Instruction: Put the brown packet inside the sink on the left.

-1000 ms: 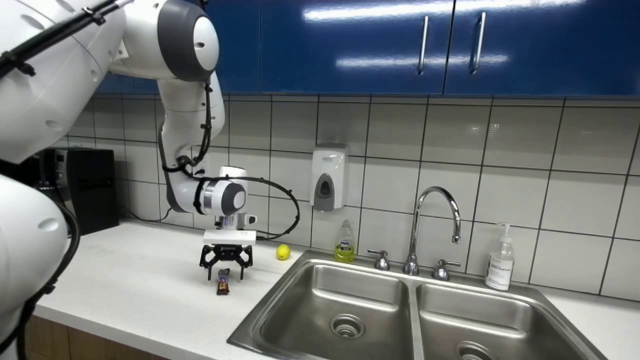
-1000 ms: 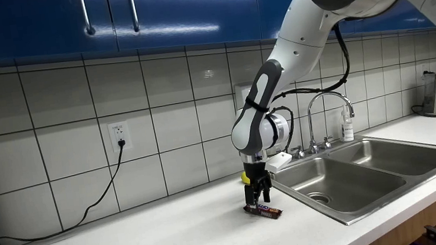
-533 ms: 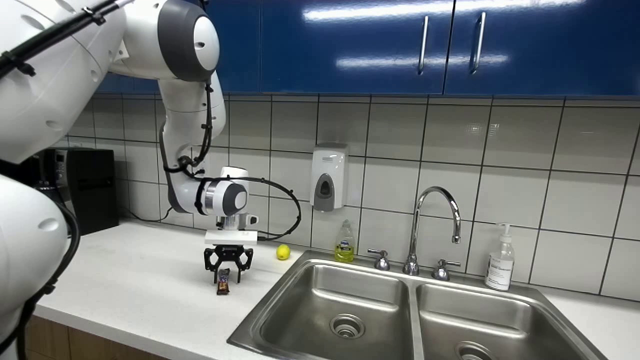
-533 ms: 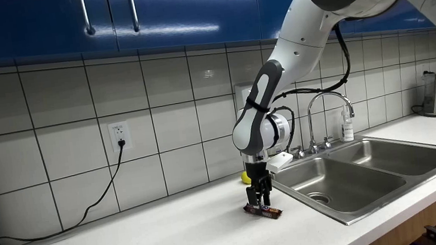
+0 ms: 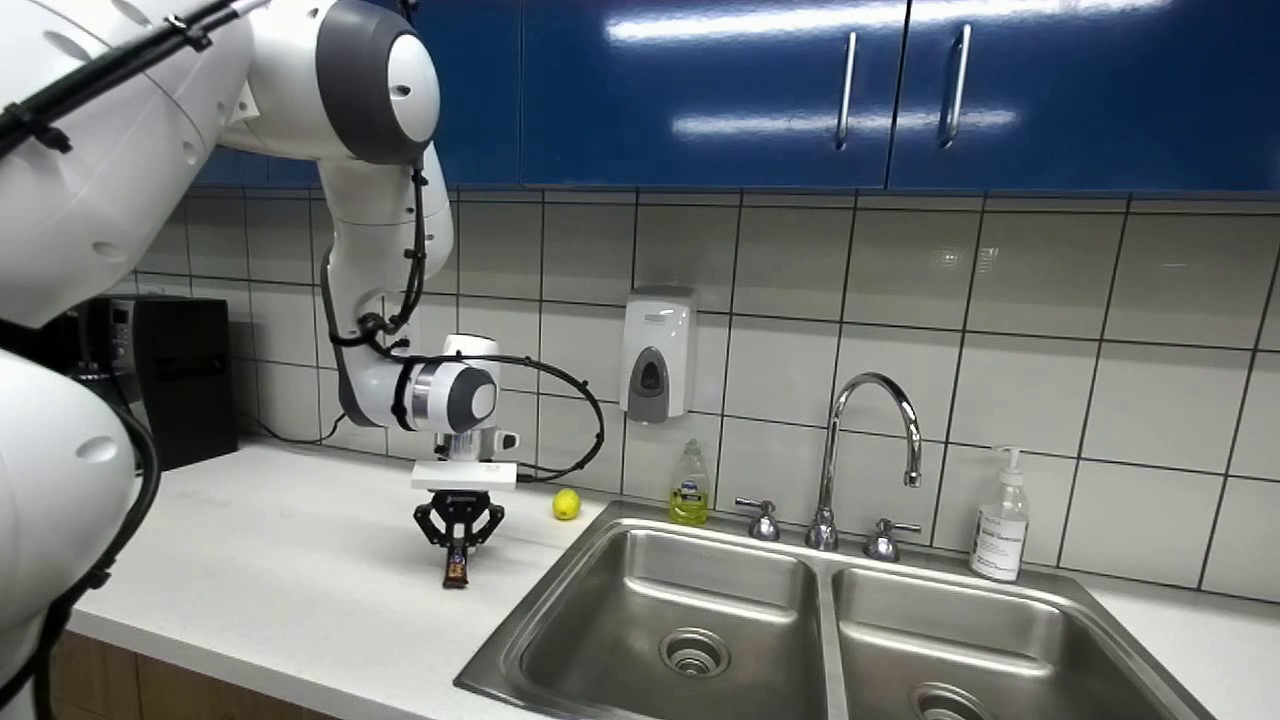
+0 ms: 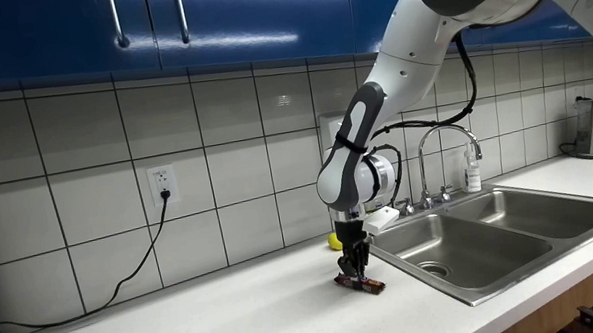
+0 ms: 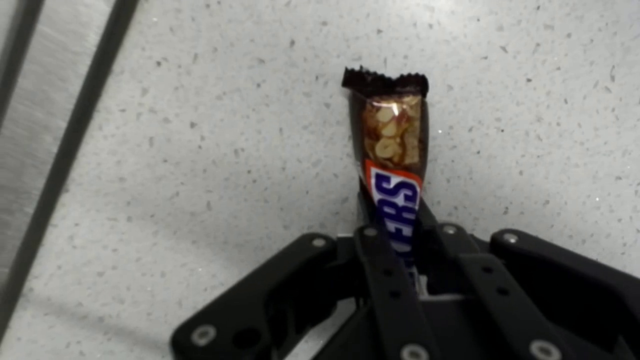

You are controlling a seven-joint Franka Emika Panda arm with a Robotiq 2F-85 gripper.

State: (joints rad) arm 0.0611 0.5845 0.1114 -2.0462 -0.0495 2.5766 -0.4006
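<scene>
Nearest to us, in the wrist view, the hand (image 7: 396,212) is gripping the brown packet (image 7: 391,135) near its middle, its jaws standing close together with just the packet filling the gap. One crimped end is poking out past the jaws; the other is hiding beneath the hand. In both exterior views we are finding the packet down at the desk (image 6: 209,332), outside the sink (image 5: 545,602), and we are not managing to tell whether it is resting on the surface or hanging just clear of it.

So, as we are judging it, the grasp is looking done, while the lifting, the carrying and the letting go are all remaining.

Just beyond, the sink is presenting two basins. We are reading the left basin (image 5: 610,640), the one nearer the packet, as the goal, so the way ahead is probably calling for a rise and a sideways carry over the metal rim (image 7: 50,85) before any release above the drain (image 5: 694,653).

Farther back, a lemon (image 5: 566,504) is sitting on the desk near the sink's back corner, and a soap bottle (image 5: 689,492) is standing at the back rim, to the left of the tap (image 5: 832,440). Behind them a white dispenser (image 5: 658,350) is hanging on the tiled wall (image 5: 1180,400), with blue cupboards (image 5: 700,80) showing above.
</scene>
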